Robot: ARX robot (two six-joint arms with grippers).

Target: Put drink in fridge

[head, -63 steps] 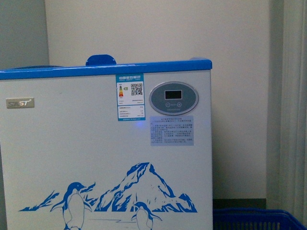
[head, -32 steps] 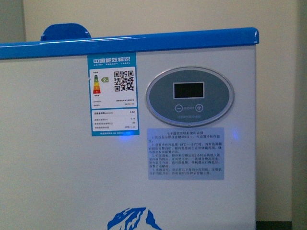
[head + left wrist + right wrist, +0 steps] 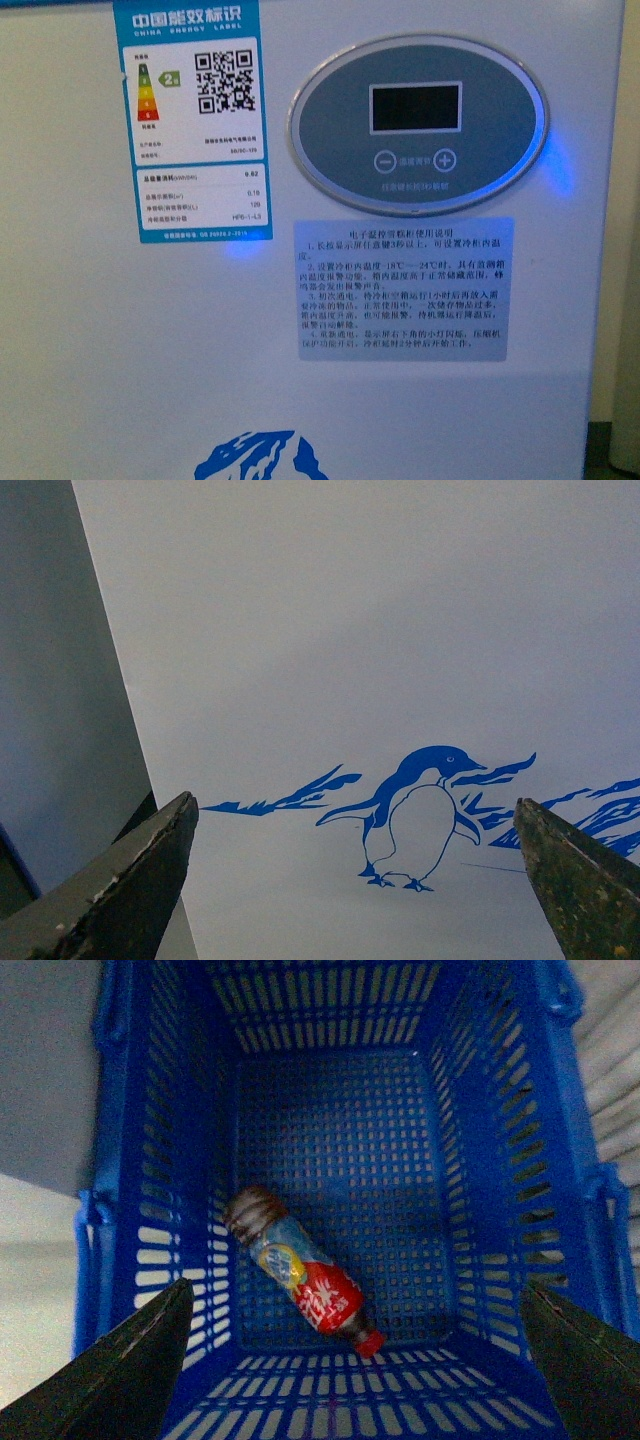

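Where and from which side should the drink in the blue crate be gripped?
Grip the drink across its labelled mid-body, coming down from above: it lies flat on the crate floor, and the walls block side approaches. The open right end effector would likely need turning to span its width.

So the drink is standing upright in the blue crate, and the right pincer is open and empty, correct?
Not quite. The drink is lying on its side on the floor of the blue crate, not standing upright. The right wrist view shows this. The rest holds: the right pincer is open and empty.
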